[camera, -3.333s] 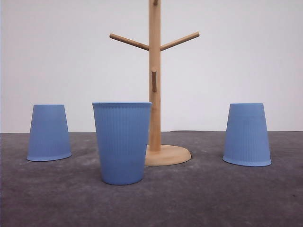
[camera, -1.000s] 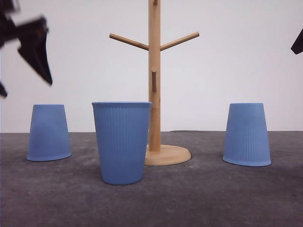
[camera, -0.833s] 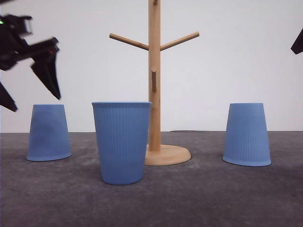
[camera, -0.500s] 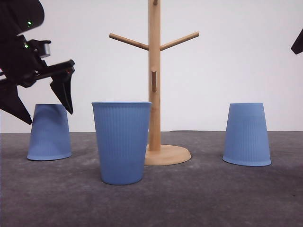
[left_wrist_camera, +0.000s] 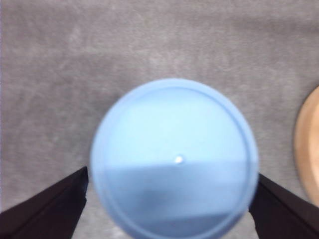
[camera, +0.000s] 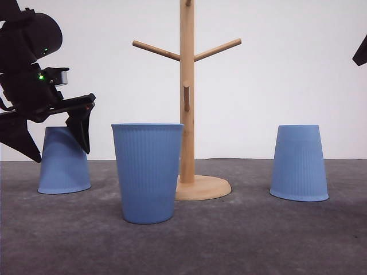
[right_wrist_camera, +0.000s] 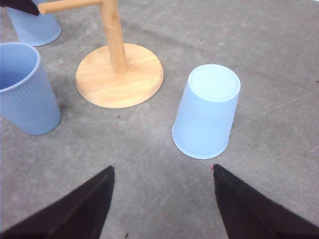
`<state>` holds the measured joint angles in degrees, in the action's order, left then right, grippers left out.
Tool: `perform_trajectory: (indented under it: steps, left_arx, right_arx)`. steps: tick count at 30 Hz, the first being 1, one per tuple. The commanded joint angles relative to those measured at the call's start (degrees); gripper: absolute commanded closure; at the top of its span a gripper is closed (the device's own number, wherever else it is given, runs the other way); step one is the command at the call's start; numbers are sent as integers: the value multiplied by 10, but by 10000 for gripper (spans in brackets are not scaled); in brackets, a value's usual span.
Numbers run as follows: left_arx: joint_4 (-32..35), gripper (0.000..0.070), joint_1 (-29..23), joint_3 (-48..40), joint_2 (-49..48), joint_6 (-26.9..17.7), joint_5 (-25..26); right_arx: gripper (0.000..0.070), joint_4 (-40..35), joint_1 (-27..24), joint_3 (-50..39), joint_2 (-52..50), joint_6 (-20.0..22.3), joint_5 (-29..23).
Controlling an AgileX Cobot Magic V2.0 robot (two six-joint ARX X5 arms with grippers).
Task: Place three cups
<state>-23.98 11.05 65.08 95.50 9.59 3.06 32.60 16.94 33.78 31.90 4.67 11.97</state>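
- Three light-blue ribbed cups on grey table [camera: 241, 246] around wooden stand [camera: 187, 91]: left cup [camera: 63, 169] upside down, well left of stand; middle cup [camera: 148, 172] upright, mouth up, nearest camera, just in front and left of stand base; right cup [camera: 299, 163] upside down, well right of stand.
- No cup on any peg yet; task judged at first pick.
- Left gripper [camera: 54, 134] down over left cup, fingers spread wide, one either side of the upturned bottom. In left wrist view, both fingertips [left_wrist_camera: 45, 209] outside the round cup bottom [left_wrist_camera: 174, 159]. Not clamped; contact with cup wall not certain.
- Left cup shifted slightly right in front view; cause unclear.
- Right gripper [right_wrist_camera: 162, 204] open, holding nothing, hanging above table short of right cup [right_wrist_camera: 207, 112].
- Handling, as judgement: thin-walled, very light, likely plastic or paper; easy to tip or skid under a sideways nudge. Ribs give some grip; taper makes squeeze tend to slide toward narrow end.
- Best hold judged across the ribbed wall a little below the closed bottom, where the base stiffens it; gentle closing force, open rim would buckle.
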Motion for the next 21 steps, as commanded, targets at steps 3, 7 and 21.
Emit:
perform_trajectory:
  steps: [3, 7, 21]
  left_arx:
    - [14, 90, -2, 12, 11, -32, -5]
    - [33, 45, -2, 12, 12, -31, -3]
    - [45, 29, -2, 12, 33, -29, 1]
  right_arx:
    - [295, -3, 3, 10, 2, -2, 1]
    - [295, -3, 3, 10, 2, -2, 1]
    - [295, -3, 3, 10, 2, -12, 1]
